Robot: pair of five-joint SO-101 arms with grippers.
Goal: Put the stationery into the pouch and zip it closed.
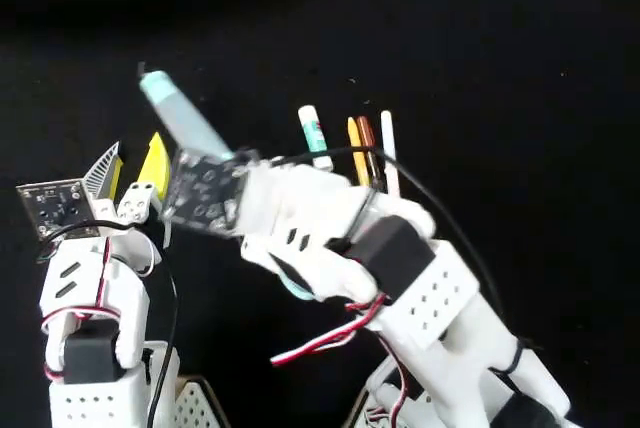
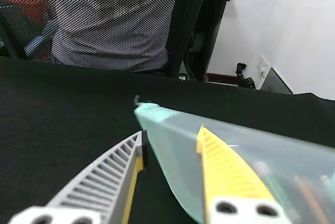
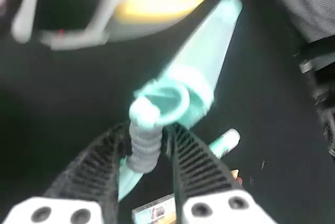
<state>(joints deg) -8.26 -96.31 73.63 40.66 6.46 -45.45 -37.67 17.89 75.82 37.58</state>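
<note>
The teal pouch [image 1: 185, 118] slants from the upper left of the high view down to centre. The right gripper [image 3: 151, 130] has its black fingers pressed onto the ribbed tab [image 3: 145, 148] at the pouch's end. At lower left the left gripper [image 1: 135, 146] stands spread, its yellow finger [image 2: 225, 177] just beside the pouch's edge. A glue stick [image 1: 313, 134], orange pen [image 1: 357, 150], brown pen [image 1: 368, 146] and white pen [image 1: 389, 148] lie side by side at centre, close against the right arm, with a black cable [image 1: 335, 153] crossing them. Bare black table [image 1: 520, 68] runs across the upper frame and the right side, up to the far edge.
</note>
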